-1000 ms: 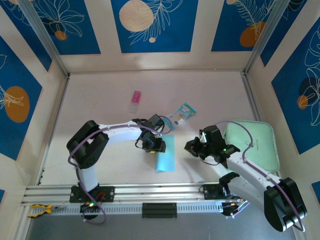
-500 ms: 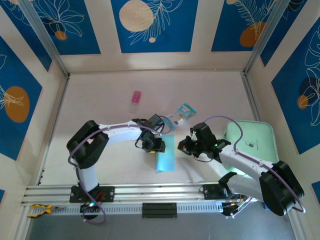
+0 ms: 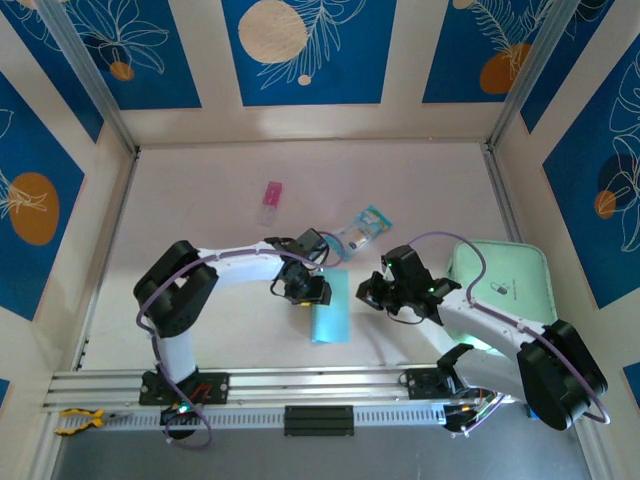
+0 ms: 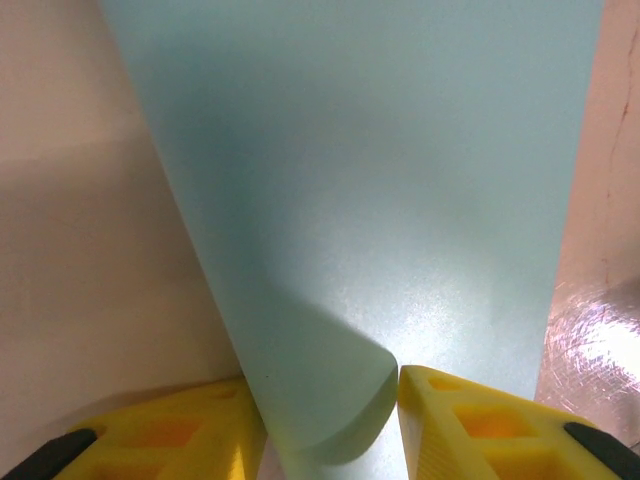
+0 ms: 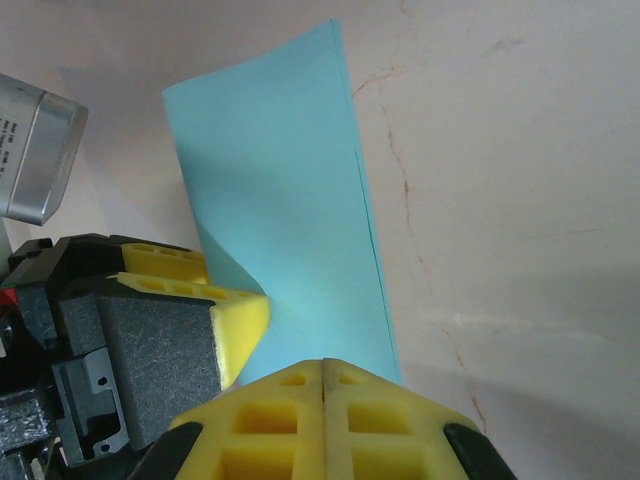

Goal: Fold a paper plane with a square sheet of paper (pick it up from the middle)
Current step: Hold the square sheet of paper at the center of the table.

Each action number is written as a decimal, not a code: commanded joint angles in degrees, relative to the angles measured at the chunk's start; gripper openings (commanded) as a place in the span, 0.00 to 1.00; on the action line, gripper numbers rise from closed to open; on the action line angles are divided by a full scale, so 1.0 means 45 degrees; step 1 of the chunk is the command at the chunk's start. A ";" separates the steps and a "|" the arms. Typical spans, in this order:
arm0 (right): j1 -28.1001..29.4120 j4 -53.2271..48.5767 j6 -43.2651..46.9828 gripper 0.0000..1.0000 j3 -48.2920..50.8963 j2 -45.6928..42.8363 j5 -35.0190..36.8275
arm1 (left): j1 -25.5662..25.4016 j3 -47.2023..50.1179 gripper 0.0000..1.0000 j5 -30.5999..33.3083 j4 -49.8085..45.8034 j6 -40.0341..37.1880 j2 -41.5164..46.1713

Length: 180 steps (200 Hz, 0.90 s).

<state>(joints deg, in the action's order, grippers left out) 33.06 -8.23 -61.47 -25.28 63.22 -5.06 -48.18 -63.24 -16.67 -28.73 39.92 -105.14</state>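
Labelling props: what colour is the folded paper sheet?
Plain light blue sheet, unmarked; clearest in the right wrist view.

The square sheet of paper (image 3: 331,306) lies on the worktop (image 3: 200,200) near its middle front, between the two arms. The left claw (image 3: 310,292) sits at the sheet's left edge and the right claw (image 3: 366,295) just to its right. A packet (image 3: 364,228) lies behind the sheet, a small item (image 3: 270,200) farther back left, and a pad (image 3: 510,290) at the right.
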 commanded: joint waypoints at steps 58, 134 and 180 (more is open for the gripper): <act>0.0098 -0.0679 0.0066 0.03 -0.0328 0.0064 0.0182 | 0.0023 0.0059 0.43 0.0442 0.0291 -0.0305 -0.0659; 0.0806 0.1331 0.0067 0.00 -0.0842 0.2316 -0.0209 | 0.0013 0.0073 0.43 0.0408 0.0293 -0.0299 -0.0677; 0.1230 0.2612 -0.0073 0.00 -0.1304 0.3839 -0.0648 | 0.0019 0.0090 0.43 0.0403 0.0329 -0.0292 -0.0696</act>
<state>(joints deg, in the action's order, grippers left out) 37.80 -0.08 -61.60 -29.26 78.02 -6.22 -48.18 -63.29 -16.69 -28.82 39.92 -105.14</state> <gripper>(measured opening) 0.063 0.425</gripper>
